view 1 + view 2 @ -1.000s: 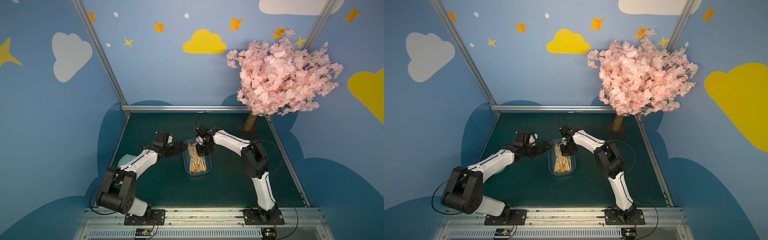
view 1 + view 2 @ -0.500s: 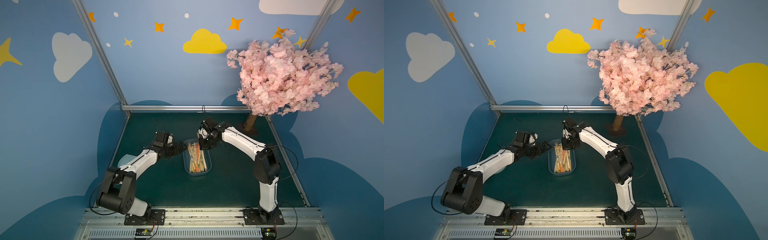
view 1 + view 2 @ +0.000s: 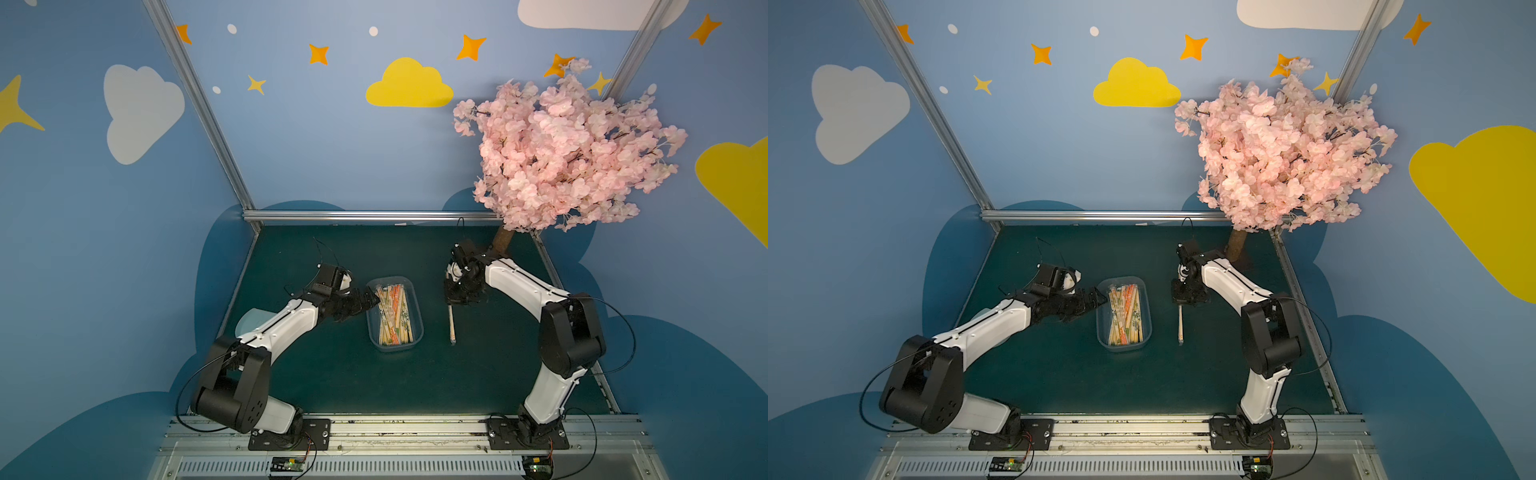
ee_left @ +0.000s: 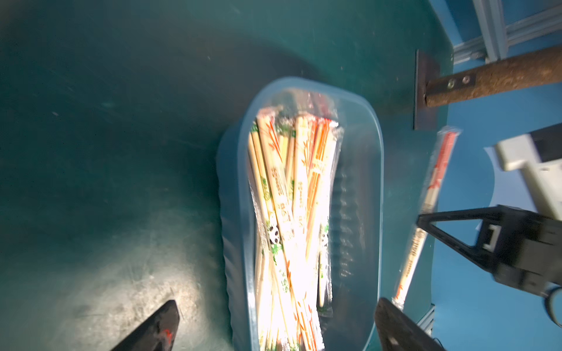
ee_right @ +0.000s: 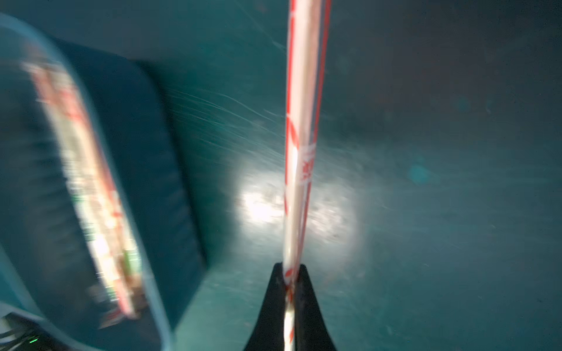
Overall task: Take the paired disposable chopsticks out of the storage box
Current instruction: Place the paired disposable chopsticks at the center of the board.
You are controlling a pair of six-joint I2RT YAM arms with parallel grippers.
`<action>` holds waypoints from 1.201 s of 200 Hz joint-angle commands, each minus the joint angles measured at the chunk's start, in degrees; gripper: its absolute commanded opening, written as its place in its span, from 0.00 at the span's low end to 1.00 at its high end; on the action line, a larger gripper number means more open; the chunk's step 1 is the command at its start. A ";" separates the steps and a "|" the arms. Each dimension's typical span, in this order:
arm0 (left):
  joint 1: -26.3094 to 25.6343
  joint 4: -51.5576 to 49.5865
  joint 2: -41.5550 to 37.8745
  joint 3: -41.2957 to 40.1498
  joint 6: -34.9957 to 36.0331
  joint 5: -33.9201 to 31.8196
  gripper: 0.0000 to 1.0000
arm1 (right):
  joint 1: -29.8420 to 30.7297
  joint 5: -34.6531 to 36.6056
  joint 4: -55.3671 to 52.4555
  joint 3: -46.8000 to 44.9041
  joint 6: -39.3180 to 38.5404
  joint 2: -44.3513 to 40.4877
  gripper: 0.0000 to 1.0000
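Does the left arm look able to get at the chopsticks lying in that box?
Probably yes: the left tool is open beside the lidless storage box, chopsticks exposed, and the right tool holds its pair aside.

place: robot test booth, a staged lab cell | walls: blue panels (image 3: 311, 145) painted with clouds (image 3: 409, 85) and orange stars (image 3: 319, 54) | frame: bare aluminium struts (image 3: 199, 104) | floor: dark green mat (image 3: 353, 374) under me | prop: fake pink blossom tree (image 3: 561, 153) | mount: my left arm (image 3: 282, 324) and right arm (image 3: 523, 286) bolted to a metal rail (image 3: 415, 430) at the front edge
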 commanded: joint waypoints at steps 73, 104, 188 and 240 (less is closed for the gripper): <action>-2.35 -0.79 -3.15 -2.29 -1.99 -3.51 1.00 | -2.60 14.21 0.07 -4.42 -3.77 2.91 0.00; -2.31 -0.40 -3.28 -2.72 -1.88 -3.80 1.00 | -2.85 13.97 0.31 -4.66 -3.42 3.73 0.06; -2.38 0.77 -4.77 -4.40 -2.25 -3.50 1.00 | -2.17 8.96 -0.52 -6.15 -0.27 -2.15 0.31; -2.31 0.54 -5.05 -3.96 -1.82 -3.25 1.00 | 4.45 5.43 0.19 -5.69 3.89 -2.16 0.32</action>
